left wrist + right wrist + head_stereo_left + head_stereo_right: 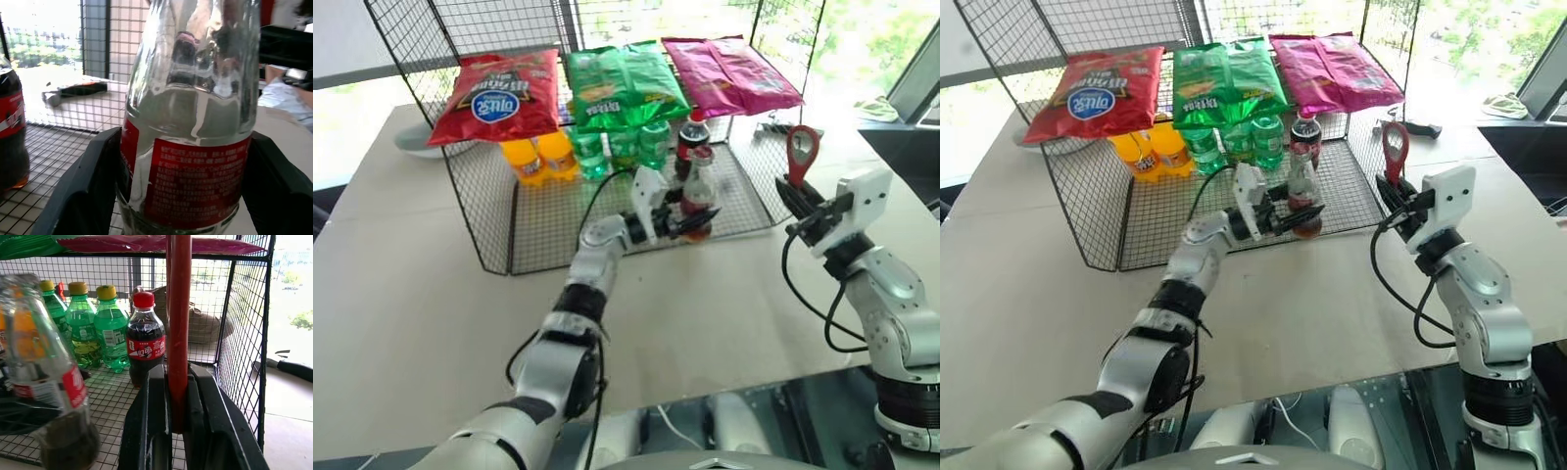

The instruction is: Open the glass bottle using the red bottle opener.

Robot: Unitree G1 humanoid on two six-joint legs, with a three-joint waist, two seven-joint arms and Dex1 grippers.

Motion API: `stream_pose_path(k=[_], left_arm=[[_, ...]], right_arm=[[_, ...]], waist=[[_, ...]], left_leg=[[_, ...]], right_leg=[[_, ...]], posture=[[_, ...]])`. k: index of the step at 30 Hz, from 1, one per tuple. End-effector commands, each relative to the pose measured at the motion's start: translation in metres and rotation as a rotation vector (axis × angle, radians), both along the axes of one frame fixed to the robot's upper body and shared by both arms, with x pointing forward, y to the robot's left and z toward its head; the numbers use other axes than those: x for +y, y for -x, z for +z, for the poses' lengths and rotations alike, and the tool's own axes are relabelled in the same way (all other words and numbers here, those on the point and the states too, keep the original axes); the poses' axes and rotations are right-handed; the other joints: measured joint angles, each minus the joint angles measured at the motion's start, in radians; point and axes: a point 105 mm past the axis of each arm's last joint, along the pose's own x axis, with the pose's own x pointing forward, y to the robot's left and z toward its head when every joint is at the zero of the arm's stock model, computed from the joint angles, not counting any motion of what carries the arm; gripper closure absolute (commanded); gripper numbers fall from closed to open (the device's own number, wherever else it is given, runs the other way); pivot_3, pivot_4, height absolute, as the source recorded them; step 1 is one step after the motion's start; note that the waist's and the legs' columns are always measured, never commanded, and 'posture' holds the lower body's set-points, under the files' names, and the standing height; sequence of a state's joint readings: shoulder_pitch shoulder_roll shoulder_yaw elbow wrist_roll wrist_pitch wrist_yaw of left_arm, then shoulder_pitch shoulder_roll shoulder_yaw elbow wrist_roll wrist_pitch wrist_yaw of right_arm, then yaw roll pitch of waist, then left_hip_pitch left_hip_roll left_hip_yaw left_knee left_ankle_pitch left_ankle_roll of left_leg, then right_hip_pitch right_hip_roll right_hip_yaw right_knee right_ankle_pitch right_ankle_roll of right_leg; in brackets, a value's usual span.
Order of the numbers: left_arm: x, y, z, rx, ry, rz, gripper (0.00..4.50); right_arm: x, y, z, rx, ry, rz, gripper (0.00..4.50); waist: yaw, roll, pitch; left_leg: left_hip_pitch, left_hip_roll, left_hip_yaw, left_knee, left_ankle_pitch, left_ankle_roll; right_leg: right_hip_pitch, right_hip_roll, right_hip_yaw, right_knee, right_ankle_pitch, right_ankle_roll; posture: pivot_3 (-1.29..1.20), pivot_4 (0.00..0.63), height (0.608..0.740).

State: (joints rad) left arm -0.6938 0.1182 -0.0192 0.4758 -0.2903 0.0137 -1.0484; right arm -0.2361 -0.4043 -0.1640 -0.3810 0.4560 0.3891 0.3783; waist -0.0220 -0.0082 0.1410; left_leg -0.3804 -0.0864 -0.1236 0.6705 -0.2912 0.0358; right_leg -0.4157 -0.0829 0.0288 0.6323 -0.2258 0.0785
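Left end effector [690,221], reaching into the wire rack [489,225] from its open front; its two black fingers [83,196] stand on either side of the glass bottle [699,191], pressed against the red label low on the body, so that the bottle is gripped between them. The glass bottle is held off the mesh floor of the rack, towards the rack's right side, with dark drink in its base and clear glass above; just behind it stands the plastic cola bottle [145,340] with a red screw cap. Right end effector [800,217], held outside the rack before its open front, above the table [401,323]; its fingers are closed tight on the handle of the red bottle opener [802,152], which points upward with its ring-shaped head uppermost. The opener and the glass bottle are apart. Rear of the rack floor: green bottles [625,147] in a row and orange bottles [539,157] to their left. Top of the rack: a red snack bag [499,93], a green snack bag [622,83] and a pink snack bag [729,70], lying side by side.
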Motion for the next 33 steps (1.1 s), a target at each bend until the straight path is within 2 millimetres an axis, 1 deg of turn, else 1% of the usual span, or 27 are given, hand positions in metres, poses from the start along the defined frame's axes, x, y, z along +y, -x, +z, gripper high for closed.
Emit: stream_pose_path(k=[1,3,5,7,9,15,21,23,24,25,30,33], left_arm=[[0.013,0.035,0.025,-0.037,-0.007,-0.082,1.69],[0.027,0.046,0.018,-0.022,-0.05,-0.057,1.69],[0.038,0.055,0.005,0.012,-0.09,-0.033,1.69],[0.044,0.06,-0.008,0.037,-0.126,-0.012,1.69],[0.047,0.061,-0.015,0.044,-0.128,0.017,1.69],[0.049,0.059,-0.019,0.028,-0.078,0.089,1.69],[0.047,0.07,-0.016,0.06,-0.031,0.022,1.69],[0.047,0.071,-0.015,0.056,-0.03,0.024,0.68],[0.047,0.071,-0.015,0.058,-0.03,0.022,0.58],[0.048,0.071,-0.013,0.047,-0.029,0.029,0.02],[0.05,0.069,0.005,-0.013,0.037,0.072,0.02],[0.049,0.071,0.009,-0.047,0.047,0.079,0.02]], right_arm=[[0.005,0.0,0.015,-0.06,0.001,0.03,4.5],[0.007,-0.002,0.015,-0.058,0.001,0.043,4.5],[0.011,-0.005,0.015,-0.055,-0.002,0.062,4.5],[0.015,-0.006,0.014,-0.052,-0.003,0.083,4.5],[0.019,-0.008,0.013,-0.048,-0.003,0.099,4.5],[0.022,-0.011,0.013,-0.049,-0.003,0.121,4.5],[0.025,-0.013,0.013,-0.049,0.002,0.136,4.5],[0.026,-0.013,0.013,-0.048,0.004,0.141,4.5],[0.026,-0.013,0.013,-0.049,0.005,0.142,4.5],[0.026,-0.013,0.013,-0.049,0.006,0.143,4.5],[0.026,-0.015,0.013,-0.049,0.011,0.15,4.5],[0.028,-0.016,0.013,-0.049,0.015,0.158,4.5]], waist=[[-0.004,0.0,0.0],[-0.004,0.001,0.0],[-0.003,0.001,-0.001],[0.003,0.001,0.0],[0.01,0.001,0.0],[0.015,0.001,0.0],[0.012,0.001,-0.001],[0.011,0.001,0.0],[0.011,0.001,0.0],[0.011,0.001,0.0],[0.011,0.001,-0.001],[0.011,0.001,-0.001]], left_leg=[[0.0,0.0,0.0,0.0,0.0,0.0],[0.001,0.0,0.0,0.0,0.0,0.0],[0.001,0.0,0.0,0.0,0.0,0.0],[0.002,0.0,0.001,0.0,0.0,0.0],[0.002,0.0,0.001,0.0,0.0,0.0],[0.002,0.0,0.0,0.001,0.0,0.0],[0.002,0.0,0.0,0.0,0.0,0.0],[0.002,0.0,0.0,0.0,0.0,0.0],[0.001,0.0,0.001,0.0,0.0,0.0],[0.001,0.0,0.001,0.0,0.0,0.0],[0.002,0.0,0.001,0.0,0.0,0.0],[0.002,0.0,0.001,0.0,0.0,0.0]], right_leg=[[0.0,0.0,0.0,0.0,0.0,0.0],[0.0,0.0,0.001,0.001,0.0,0.0],[0.0,0.0,0.001,0.001,0.0,0.0],[0.001,0.0,0.001,0.002,0.0,0.0],[0.001,0.0,0.001,0.001,0.0,0.0],[0.001,-0.001,0.0,0.0,0.0,0.0],[0.001,-0.001,0.0,0.001,0.0,0.0],[0.001,-0.001,0.0,0.001,0.0,0.0],[0.001,-0.001,0.001,0.001,0.0,0.0],[0.001,-0.001,0.001,0.0,0.0,0.0],[0.001,-0.001,0.001,0.001,0.0,0.0],[0.001,-0.001,0.001,0.001,0.0,0.0]], posture=[[0.0,0.15,0.74],[0.0,0.15,0.74],[0.0,0.15,0.74],[0.0,0.15,0.74],[0.0,0.15,0.74],[0.0,0.15,0.74],[0.0,0.15,0.74],[0.0,0.15,0.74],[0.0,0.15,0.74],[0.0,0.15,0.74],[0.0,0.15,0.74],[0.0,0.15,0.74]])
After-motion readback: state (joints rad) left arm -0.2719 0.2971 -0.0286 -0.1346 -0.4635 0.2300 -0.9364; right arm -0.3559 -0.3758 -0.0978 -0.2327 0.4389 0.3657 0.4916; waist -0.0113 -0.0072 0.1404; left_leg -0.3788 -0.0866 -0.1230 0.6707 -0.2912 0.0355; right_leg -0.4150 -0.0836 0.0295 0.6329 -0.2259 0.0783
